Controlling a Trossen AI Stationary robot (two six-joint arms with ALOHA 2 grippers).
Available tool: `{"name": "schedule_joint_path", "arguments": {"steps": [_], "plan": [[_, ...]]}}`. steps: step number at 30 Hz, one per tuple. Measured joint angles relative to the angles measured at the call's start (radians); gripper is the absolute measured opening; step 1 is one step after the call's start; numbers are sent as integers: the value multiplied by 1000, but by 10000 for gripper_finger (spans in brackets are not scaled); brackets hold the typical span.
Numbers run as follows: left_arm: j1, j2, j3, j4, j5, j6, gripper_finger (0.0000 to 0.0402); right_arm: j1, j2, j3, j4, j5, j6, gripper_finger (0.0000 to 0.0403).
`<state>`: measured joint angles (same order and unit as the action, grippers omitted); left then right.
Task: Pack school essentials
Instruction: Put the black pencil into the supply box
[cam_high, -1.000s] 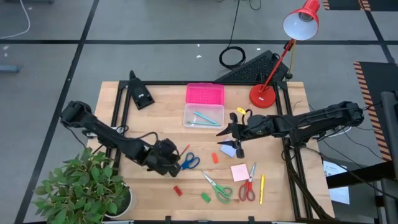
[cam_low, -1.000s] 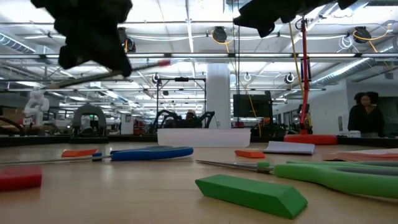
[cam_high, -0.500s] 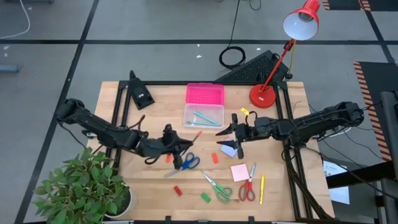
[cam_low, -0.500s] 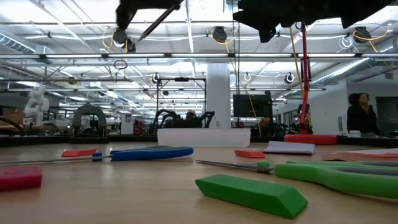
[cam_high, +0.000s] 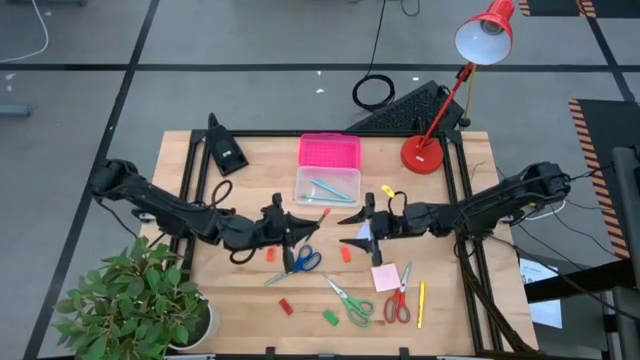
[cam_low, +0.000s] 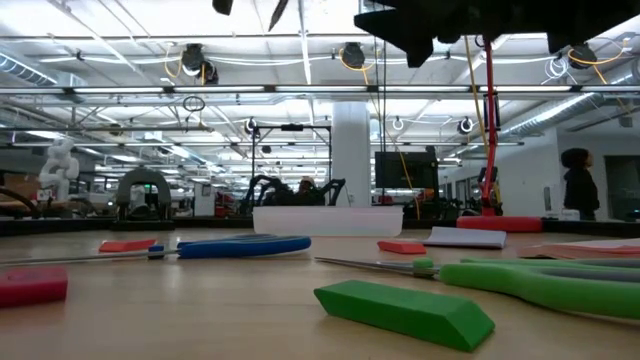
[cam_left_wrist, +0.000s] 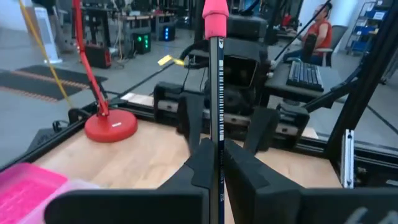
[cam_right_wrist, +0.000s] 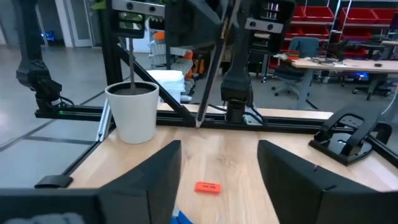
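Box: clear plastic box (cam_high: 328, 186) near the tabletop's (cam_high: 250, 180) far edge, pink lid (cam_high: 329, 151) lying open behind it; two or so thin pens inside.
Left hand (cam_high: 297, 229): raised just short of the box, clamped on a dark pencil (cam_left_wrist: 215, 106) with a pink eraser tip.
Right hand (cam_high: 358, 228): facing the left hand, fingers spread wide, nothing held.
Scissors: 3, namely blue (cam_high: 298, 263), green (cam_high: 350, 301), red (cam_high: 398, 301).
Erasers: 4, namely two orange, one red, one green (cam_low: 404, 312).
Notepads: pink (cam_high: 386, 277); blue partly hidden under the right hand.
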<state>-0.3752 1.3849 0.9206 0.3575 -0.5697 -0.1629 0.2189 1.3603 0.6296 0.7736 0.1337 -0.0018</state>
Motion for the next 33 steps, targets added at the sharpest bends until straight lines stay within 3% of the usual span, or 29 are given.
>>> {"name": "schedule_joint_path", "arguments": {"steps": [7,17,33], "plan": [[2,96,-14,214,29,88,24,-1,59,0,53,-3,16,245],[16,199,-13,462,29,204,24,-1,75,1,84,-32,-8,249],[32,232,-13,527,178,218,24,-1,75,1,91,-113,-9,249]]}}
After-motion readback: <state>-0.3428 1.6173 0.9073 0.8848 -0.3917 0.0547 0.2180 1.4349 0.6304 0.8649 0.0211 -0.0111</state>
